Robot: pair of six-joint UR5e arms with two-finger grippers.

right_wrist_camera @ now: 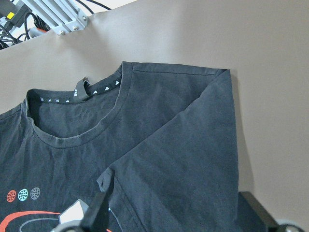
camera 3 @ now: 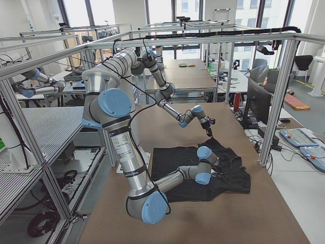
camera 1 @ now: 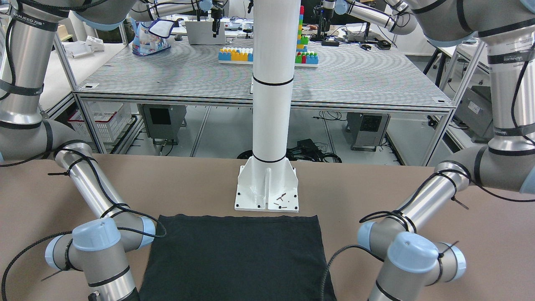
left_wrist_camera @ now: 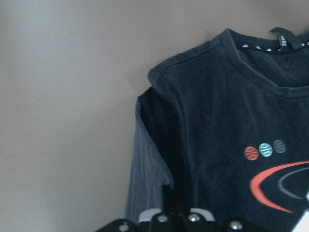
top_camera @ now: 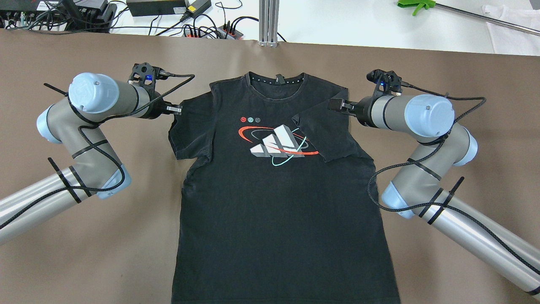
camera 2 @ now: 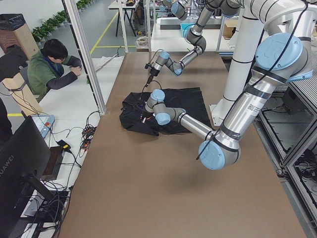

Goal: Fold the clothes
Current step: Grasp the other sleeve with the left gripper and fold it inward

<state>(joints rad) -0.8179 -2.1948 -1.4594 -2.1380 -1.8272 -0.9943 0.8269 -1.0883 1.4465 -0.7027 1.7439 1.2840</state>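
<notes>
The garment is a black T-shirt [top_camera: 274, 202] with a red, white and teal chest print, lying flat and face up, collar at the far side. It also shows in the front-facing view [camera 1: 234, 259]. Its right sleeve [top_camera: 325, 135] is folded inward over the chest. My right gripper [top_camera: 337, 104] is open and empty just above that fold; the right wrist view [right_wrist_camera: 176, 191] shows its fingers wide apart. My left gripper [top_camera: 174, 109] is at the top of the left sleeve [top_camera: 190, 131]. In the left wrist view [left_wrist_camera: 166, 193] its fingers are together on the sleeve edge.
The white pillar [camera 1: 271, 83] stands on its base plate just behind the shirt's hem. Cables and power strips [top_camera: 211, 29] lie past the table's far edge. A seated operator [camera 2: 52, 67] is beside the table. Brown tabletop [top_camera: 84, 253] surrounds the shirt.
</notes>
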